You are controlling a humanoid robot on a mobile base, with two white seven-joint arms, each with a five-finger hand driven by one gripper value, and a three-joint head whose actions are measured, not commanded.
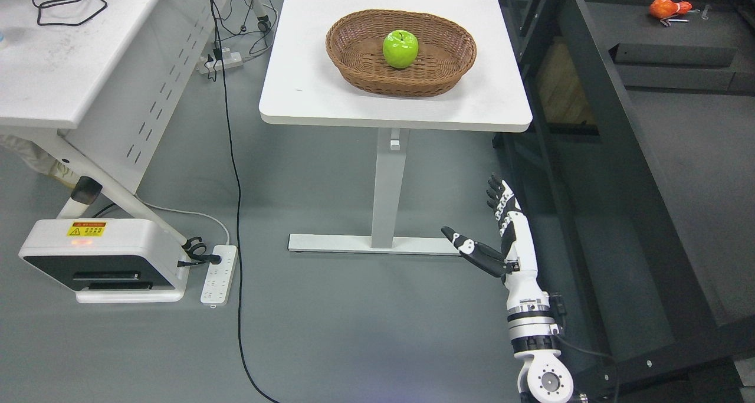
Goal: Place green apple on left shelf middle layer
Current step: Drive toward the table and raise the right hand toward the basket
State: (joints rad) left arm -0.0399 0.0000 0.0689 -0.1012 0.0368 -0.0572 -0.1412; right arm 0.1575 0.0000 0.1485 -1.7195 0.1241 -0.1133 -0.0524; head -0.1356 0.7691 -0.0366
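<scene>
1. Right hand (498,232) comes in from the lower right, raised below the level of the table top, fingers straight and thumb spread wide; it holds nothing. No left hand shows
2. Green apple (400,49) sits stem up in the middle of the wicker basket (360,72), touching nothing but the basket floor. The basket stands on the white table (307,90), toward its near edge
3. Hand and apple are well apart: the hand is low, near the table's foot (330,242), with the table edge between it and the fruit
4. Status, as judged: the pick has not begun; the apple has yet to be reached, gripped, lifted and carried
5. Dark shelving (649,173) runs along the right side. No shelf shows on the left, where only a second white table (65,66) stands, so the target layer cannot be confirmed from this view
6. Risk: a straight rise from the present position could strike the underside or rim of the table
7. Risk: the basket wall stands between the hand and the apple; a low approach could push or tip the basket
8. Risk: the apple is round and glossy, so a loose or off-centre grip could let it roll in the basket or slip out during the carry
9. Risk: a black cable (239,226) and a power strip (218,275) lie on the floor to the left; a base moving that way could snag them
</scene>
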